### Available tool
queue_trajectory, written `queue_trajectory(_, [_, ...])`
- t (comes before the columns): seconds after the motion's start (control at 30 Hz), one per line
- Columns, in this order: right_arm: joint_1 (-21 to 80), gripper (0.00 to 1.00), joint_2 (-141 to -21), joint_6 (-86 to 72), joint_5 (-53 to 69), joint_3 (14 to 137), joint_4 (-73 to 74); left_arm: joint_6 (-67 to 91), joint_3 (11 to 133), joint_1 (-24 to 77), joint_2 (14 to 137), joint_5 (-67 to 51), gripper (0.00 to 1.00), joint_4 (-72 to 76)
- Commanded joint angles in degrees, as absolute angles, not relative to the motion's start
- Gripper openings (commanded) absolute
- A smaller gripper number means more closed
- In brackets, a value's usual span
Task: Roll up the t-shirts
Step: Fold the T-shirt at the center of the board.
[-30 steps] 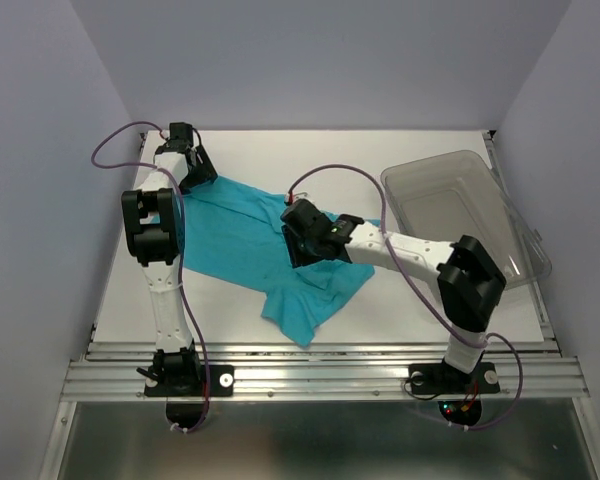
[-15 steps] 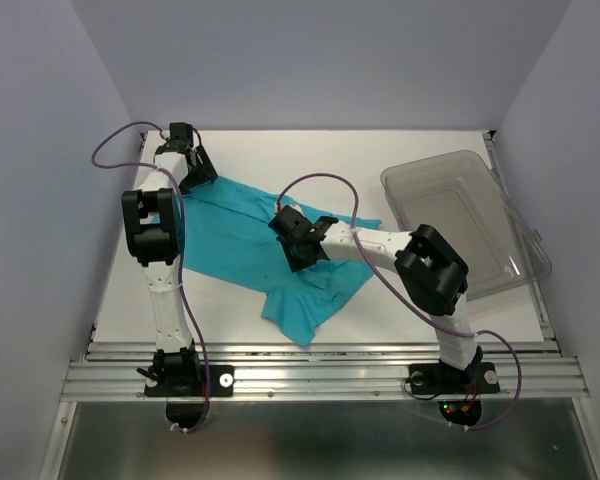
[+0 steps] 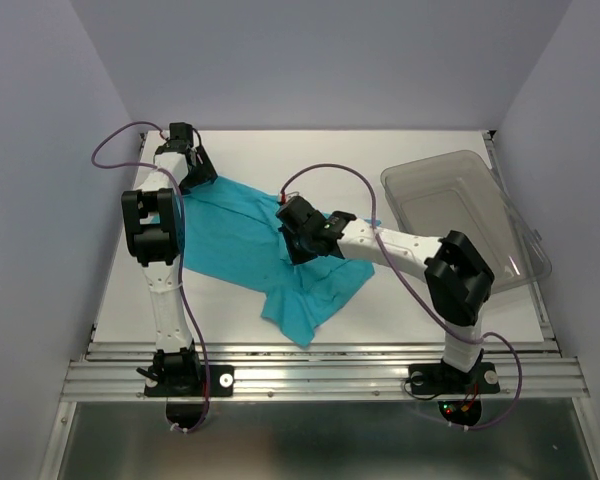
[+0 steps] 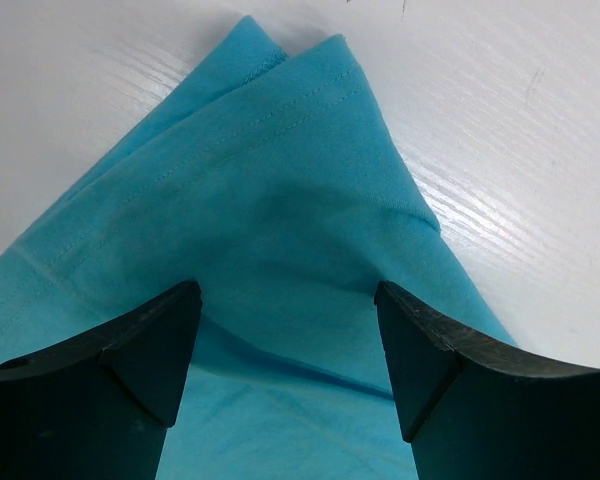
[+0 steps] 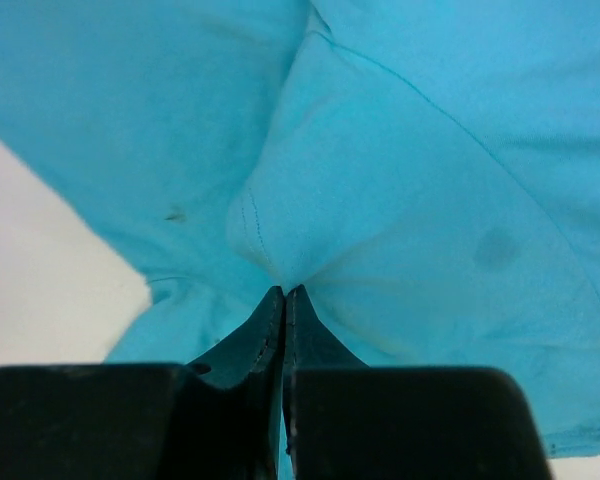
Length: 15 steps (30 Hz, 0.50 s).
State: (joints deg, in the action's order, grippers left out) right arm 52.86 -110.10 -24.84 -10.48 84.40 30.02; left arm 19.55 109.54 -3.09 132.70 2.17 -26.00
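1. The flat white table (image 3: 280, 150) holds everything, and it looks the same as a second ago.
2. The clear grey plastic bin (image 3: 432, 172) sits on the right side of the table. It has not moved.
3. The teal short-sleeved t-shirt (image 3: 230, 240) lies spread out and wrinkled in the middle of the table, left of the bin. Its far left corner reaches up to the left arm. It lies in about the same spot as before.
4. The right gripper (image 5: 283, 292) is over the middle of the t-shirt. A second ago its jaws were partly apart. Now they are pressed together and pinch a little bunched fold of the teal cloth. It has also slid a little to the left and farther away.
5. The left gripper (image 4: 288, 290) is at the far left corner of the t-shirt. Its jaws are spread wide, with cloth lying between them, not squeezed. It has stayed put.
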Motion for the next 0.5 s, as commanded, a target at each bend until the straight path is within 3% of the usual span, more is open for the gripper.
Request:
queue_trajectory(0.0, [52.8,0.01,-104.9,-23.4,-4.9,81.9,25.0,18.9,110.0,-3.3,129.2,2.5,0.81,-27.2])
queue_trajectory(0.1, [52.8,0.01,-104.4,-22.5,-0.5,80.3,23.6,19.0,110.0,-3.3,129.3,2.5,0.82,-27.2])
queue_trajectory(0.13, [52.8,0.06,-104.6,-22.7,-0.4,80.2,23.4,18.9,110.0,-3.3,129.2,2.5,0.82,-27.2])
queue_trajectory(0.27, [52.8,0.48,-104.5,-23.6,-2.2,79.1,23.5,18.6,110.0,-3.3,129.2,2.5,0.83,-27.6])
queue_trajectory(0.33, [52.8,0.59,-104.2,-23.7,-3.8,79.0,23.6,18.5,110.0,-3.3,129.0,2.5,0.84,-27.6])
queue_trajectory(0.47, [52.8,0.6,-103.4,-23.6,-6.9,79.3,25.2,18.6,110.2,-3.3,128.8,2.5,0.84,-27.7])
